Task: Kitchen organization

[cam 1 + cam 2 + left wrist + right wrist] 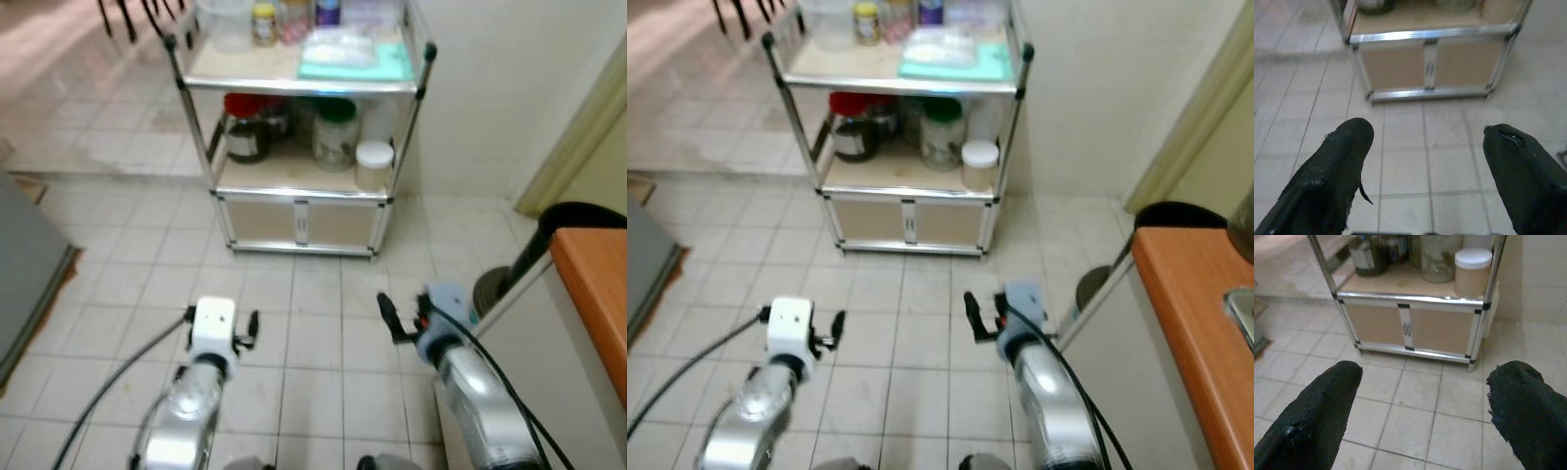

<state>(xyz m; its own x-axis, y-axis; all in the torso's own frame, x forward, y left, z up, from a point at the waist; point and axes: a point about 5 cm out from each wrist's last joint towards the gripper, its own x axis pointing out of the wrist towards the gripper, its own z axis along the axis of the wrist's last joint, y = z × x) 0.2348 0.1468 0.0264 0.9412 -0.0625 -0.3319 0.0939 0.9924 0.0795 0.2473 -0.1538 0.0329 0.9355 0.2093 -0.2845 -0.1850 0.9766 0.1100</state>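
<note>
A metal-framed kitchen trolley with beige shelves and a closed two-door base cabinet [299, 220] is being faced across bare pale floor tiles [313, 333], lying at about 12 o'clock from the robot and well apart from both arms. On its middle shelf a dark glass jar with a red lid [245, 127] is standing at about 11 o'clock, a clear glass jar with a green lid [336, 135] at 12 o'clock, and a small white-lidded tub [374, 164] just beside the trolley's front post nearest the wall, at roughly 1 o'clock. On the top shelf a folded teal cloth [353, 64] and a row of small bottles are being carried, too blurred to identify. The left gripper [1425, 161] is being held forward over the tiles with its fingers spread wide and nothing between them; the right gripper [1422, 406] is likewise being held apart and empty. An orange-topped counter [1190, 294] is lying at 3 o'clock, close by the right arm. The white-lidded tub is judged nearer the right gripper, lying straight ahead of it and upright, so the right arm is judged the better placed, once the gap is closed.
</note>
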